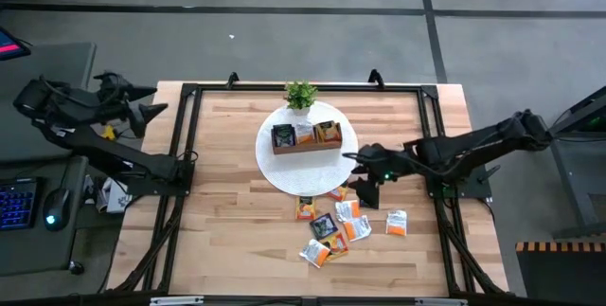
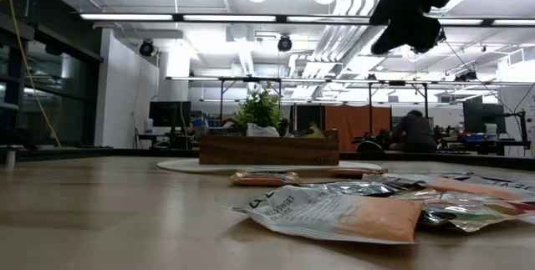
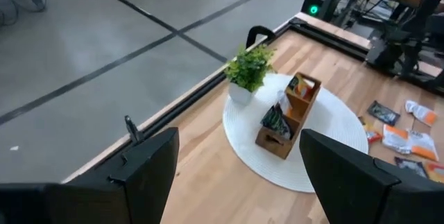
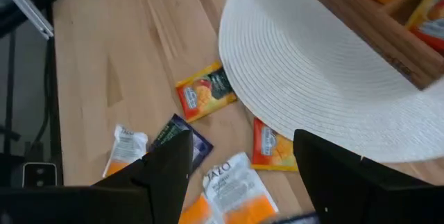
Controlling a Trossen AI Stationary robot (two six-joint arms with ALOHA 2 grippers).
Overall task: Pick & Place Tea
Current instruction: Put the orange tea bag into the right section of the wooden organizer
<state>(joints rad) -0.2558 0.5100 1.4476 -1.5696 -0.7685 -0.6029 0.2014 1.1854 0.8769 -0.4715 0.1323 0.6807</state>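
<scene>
Several small tea sachets [image 1: 336, 223], orange, white and dark, lie loose on the wooden table near the white round mat [image 1: 275, 159]. More tea stands in the brown wooden tray [image 1: 307, 137] on that mat. My right gripper [image 1: 358, 175] hovers open above the mat's near right edge. In its wrist view, sachets [image 4: 232, 182] lie below between its fingers, untouched. My left gripper [image 1: 151, 112] hangs open in the air beyond the table's far left corner, pointing toward the tray [image 3: 288, 116].
A small green potted plant [image 1: 300, 95] stands on the mat's far edge, behind the tray. A black metal frame [image 1: 180, 135] runs along the table's edges. One orange sachet [image 4: 272, 146] lies partly under the mat's rim. Bare wood lies at the near left.
</scene>
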